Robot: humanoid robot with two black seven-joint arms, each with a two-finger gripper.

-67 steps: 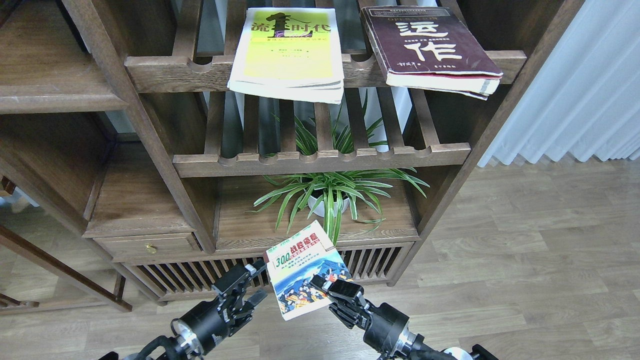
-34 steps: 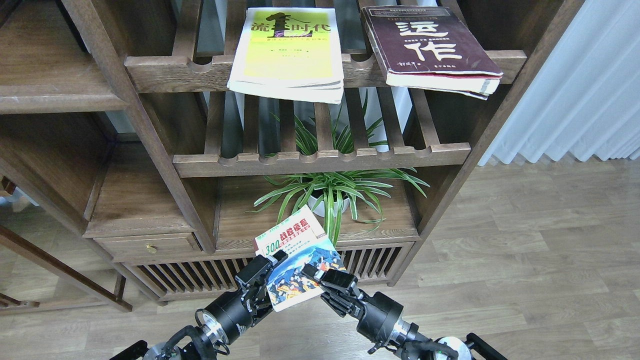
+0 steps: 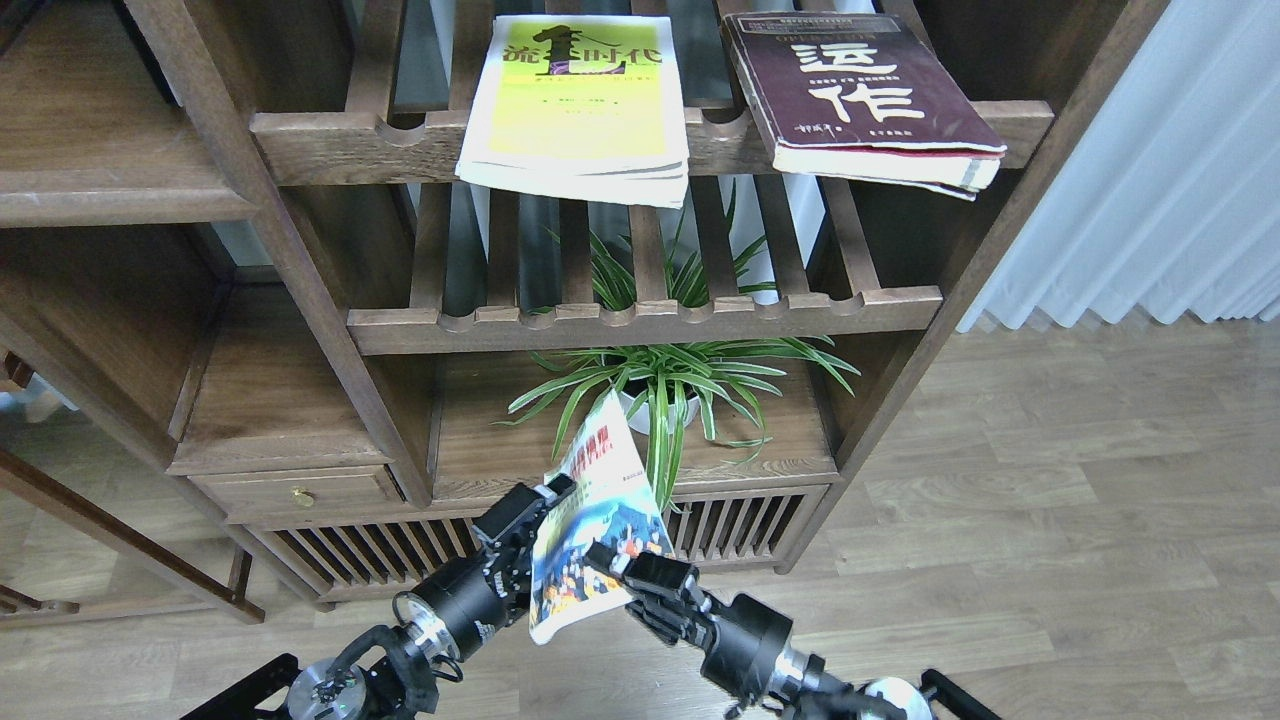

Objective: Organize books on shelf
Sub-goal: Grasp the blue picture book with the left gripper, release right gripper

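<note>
"300" book (image 3: 590, 530) mid-air in front of the cabinet's low slats, tilted | left gripper (image 3: 535, 505) jaws clamped on left edge | right gripper (image 3: 625, 565) jaws clamped on lower right | thin, floppy, light: grip near spine

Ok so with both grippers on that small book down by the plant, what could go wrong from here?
The small book is pinched only at its lower edges, by the left gripper and the right gripper, and it is visibly bowed, so it might crease or slip out. Its top corner sits right against the spider plant; lifting could snag leaves. The yellow book and the maroon book overhang their rack, so a bump might dislodge them.
</note>
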